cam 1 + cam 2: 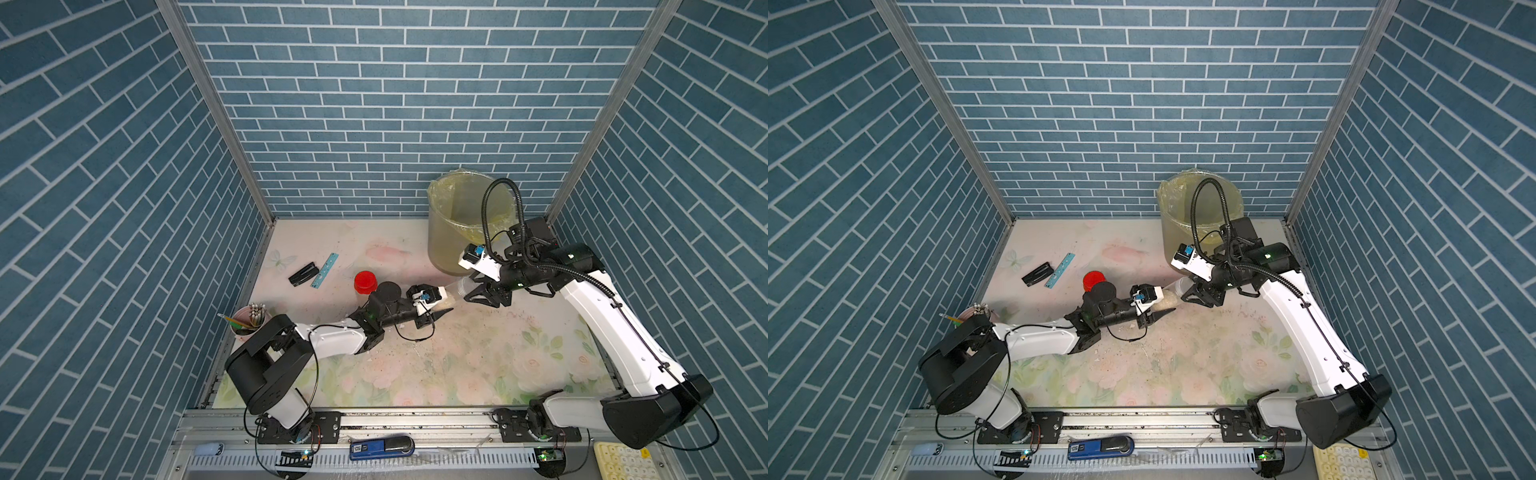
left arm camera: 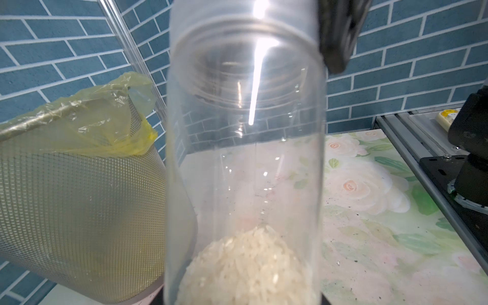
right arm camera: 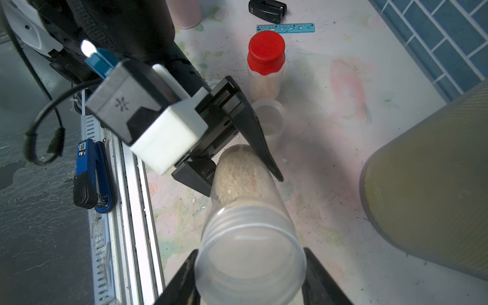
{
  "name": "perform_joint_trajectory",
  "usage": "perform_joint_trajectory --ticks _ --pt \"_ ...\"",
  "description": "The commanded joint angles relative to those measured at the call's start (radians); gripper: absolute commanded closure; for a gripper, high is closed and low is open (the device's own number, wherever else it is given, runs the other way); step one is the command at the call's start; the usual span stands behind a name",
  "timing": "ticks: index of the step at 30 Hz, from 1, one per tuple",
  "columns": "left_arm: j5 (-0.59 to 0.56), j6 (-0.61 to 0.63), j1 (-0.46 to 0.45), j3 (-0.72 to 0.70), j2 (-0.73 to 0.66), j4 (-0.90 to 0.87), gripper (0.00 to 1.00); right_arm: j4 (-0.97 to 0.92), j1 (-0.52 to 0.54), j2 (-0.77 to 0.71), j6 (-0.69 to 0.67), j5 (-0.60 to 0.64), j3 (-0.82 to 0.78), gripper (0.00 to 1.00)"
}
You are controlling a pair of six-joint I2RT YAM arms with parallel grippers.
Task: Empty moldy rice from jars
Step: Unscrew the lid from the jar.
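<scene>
Rice [image 3: 235, 171], pale and clumpy, fills the base of a clear cylindrical plastic jar [image 3: 248, 211] held sideways above the counter [image 3: 330, 132]. Our left claw [image 3: 243, 184] pinches that base, our right claw [image 3: 250, 282] its open mouth [image 3: 250, 250]. Light, stiff, slick, we judge: grip across the walls.

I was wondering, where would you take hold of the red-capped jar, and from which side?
Probably the red-capped jar's clear body just below the cap, jaws level, coming from the far side: it stands upright, round and straight-walled, and the left arm crowds its near side.
</scene>
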Motion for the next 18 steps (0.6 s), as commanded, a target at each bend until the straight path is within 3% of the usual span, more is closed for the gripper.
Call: perform_joint_trajectory --ticks 1,18 --pt "0.020 -0.011 0.034 0.010 0.021 -0.110 1.00 0.033 -0.011 -0.047 -0.090 -0.009 0.000 1.00" --pt "0.138 0.022 0.084 0.058 0.039 -0.203 1.00 0.038 -0.010 -0.092 -0.115 0.030 -0.068 1.00"
